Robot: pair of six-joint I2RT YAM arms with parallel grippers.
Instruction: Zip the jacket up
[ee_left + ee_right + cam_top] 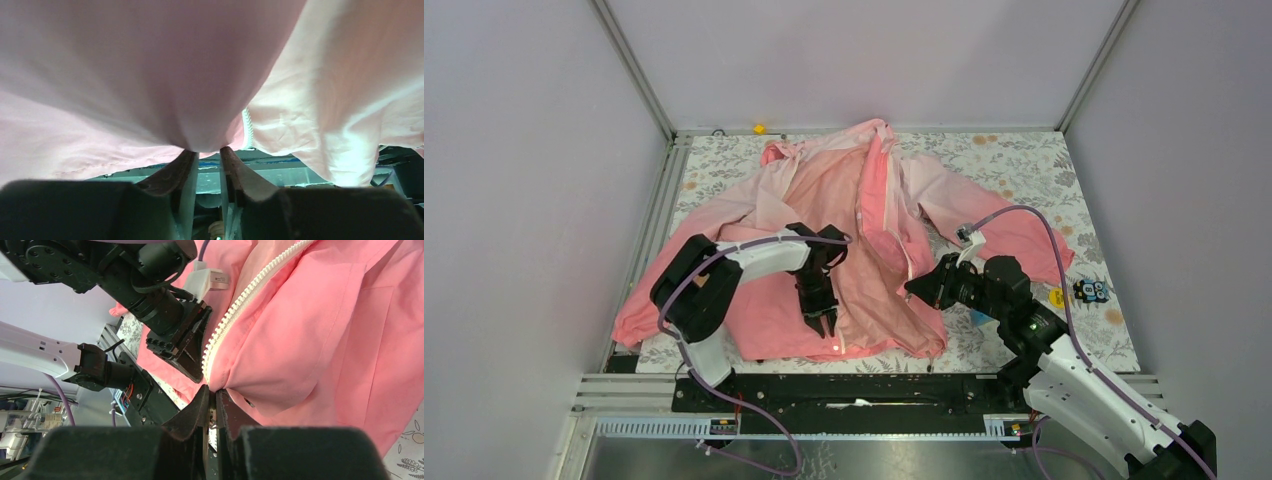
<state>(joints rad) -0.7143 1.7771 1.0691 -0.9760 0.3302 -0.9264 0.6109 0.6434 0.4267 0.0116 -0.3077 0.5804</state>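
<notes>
The pink jacket (824,200) lies spread on the floral table, its front open and its white zipper (889,200) running from the collar down. My left gripper (822,318) points down at the hem near the middle. In the left wrist view it (207,149) is closing on a bunch of jacket fabric (150,75), with the zipper tape (247,130) just to the right. My right gripper (914,288) holds the right front panel's edge. In the right wrist view it (215,390) is shut on the jacket at the lower end of the zipper teeth (240,300). The left gripper (180,340) is close by.
A small yellow thing (759,128) sits at the back edge. A yellow disc (1056,296) and a small blue and black object (1091,291) lie at the right of the table (1024,160). Aluminium rails frame the left and near edges.
</notes>
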